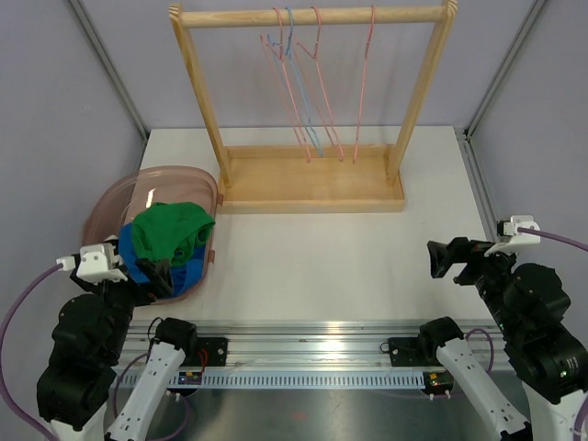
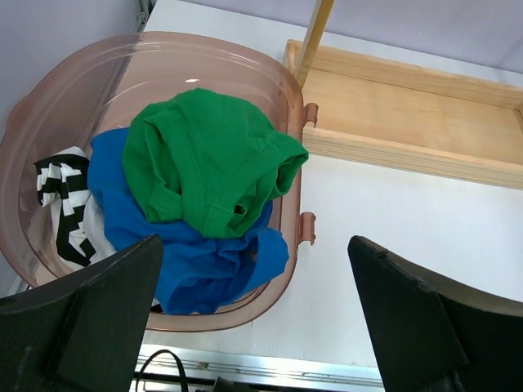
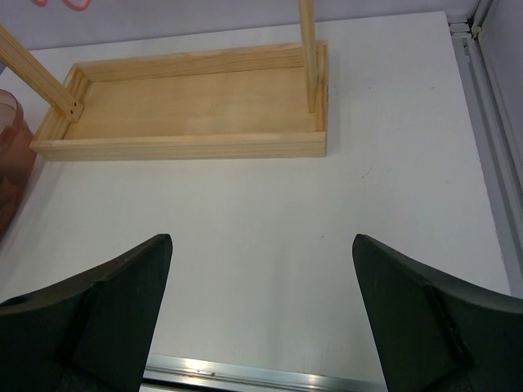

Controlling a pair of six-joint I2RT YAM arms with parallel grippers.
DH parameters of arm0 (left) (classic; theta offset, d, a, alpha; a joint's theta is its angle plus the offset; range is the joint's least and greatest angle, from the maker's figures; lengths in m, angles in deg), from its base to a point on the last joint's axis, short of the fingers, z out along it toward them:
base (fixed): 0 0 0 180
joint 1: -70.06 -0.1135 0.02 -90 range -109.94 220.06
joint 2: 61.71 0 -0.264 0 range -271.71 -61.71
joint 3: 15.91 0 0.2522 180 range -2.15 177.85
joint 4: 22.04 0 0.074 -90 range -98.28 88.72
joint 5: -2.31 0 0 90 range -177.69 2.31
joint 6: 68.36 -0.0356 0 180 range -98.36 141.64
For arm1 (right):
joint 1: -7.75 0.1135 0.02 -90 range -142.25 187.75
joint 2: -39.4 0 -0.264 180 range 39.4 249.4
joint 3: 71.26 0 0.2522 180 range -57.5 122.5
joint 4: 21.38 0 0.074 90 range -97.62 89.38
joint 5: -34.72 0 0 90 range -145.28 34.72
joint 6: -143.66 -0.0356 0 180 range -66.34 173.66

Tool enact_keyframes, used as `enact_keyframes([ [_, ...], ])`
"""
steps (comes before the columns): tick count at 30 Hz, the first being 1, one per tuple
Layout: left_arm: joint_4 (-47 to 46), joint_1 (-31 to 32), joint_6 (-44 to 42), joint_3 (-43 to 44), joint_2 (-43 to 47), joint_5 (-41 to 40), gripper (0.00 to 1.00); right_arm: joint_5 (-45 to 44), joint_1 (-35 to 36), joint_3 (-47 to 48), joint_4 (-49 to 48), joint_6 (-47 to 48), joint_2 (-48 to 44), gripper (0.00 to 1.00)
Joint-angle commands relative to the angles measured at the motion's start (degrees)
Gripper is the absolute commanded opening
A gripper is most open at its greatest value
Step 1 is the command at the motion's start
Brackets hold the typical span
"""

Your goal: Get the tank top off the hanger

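Several bare wire hangers (image 1: 323, 87), pink and one blue, hang from the top bar of the wooden rack (image 1: 312, 16); no garment is on any of them. A green tank top (image 1: 170, 230) lies crumpled on top of a blue garment (image 2: 196, 261) and a black-and-white striped one (image 2: 65, 204) in the pink translucent basket (image 1: 156, 175). In the left wrist view the green top (image 2: 208, 159) fills the middle of the basket (image 2: 163, 49). My left gripper (image 1: 156, 273) (image 2: 255, 241) is open and empty over the basket's near right rim. My right gripper (image 1: 446, 257) (image 3: 261, 237) is open and empty above the bare table.
The rack's wooden base tray (image 1: 312, 179) stands at the back centre of the white table; it also shows in the left wrist view (image 2: 409, 114) and the right wrist view (image 3: 188, 106). A metal rail (image 1: 303, 331) runs along the table's near edge.
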Motion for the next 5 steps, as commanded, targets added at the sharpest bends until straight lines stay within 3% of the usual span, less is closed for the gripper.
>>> enact_keyframes([
  [1,-2.88,0.28,-0.88,-0.29,0.05,1.95,0.99,0.09,-0.09,-0.95,-3.14,0.25,-0.38,0.99],
  [5,-3.23,0.28,-0.71,-0.73,0.05,2.56,0.99,1.23,-0.09,-1.92,-3.67,-0.19,-0.29,0.99],
])
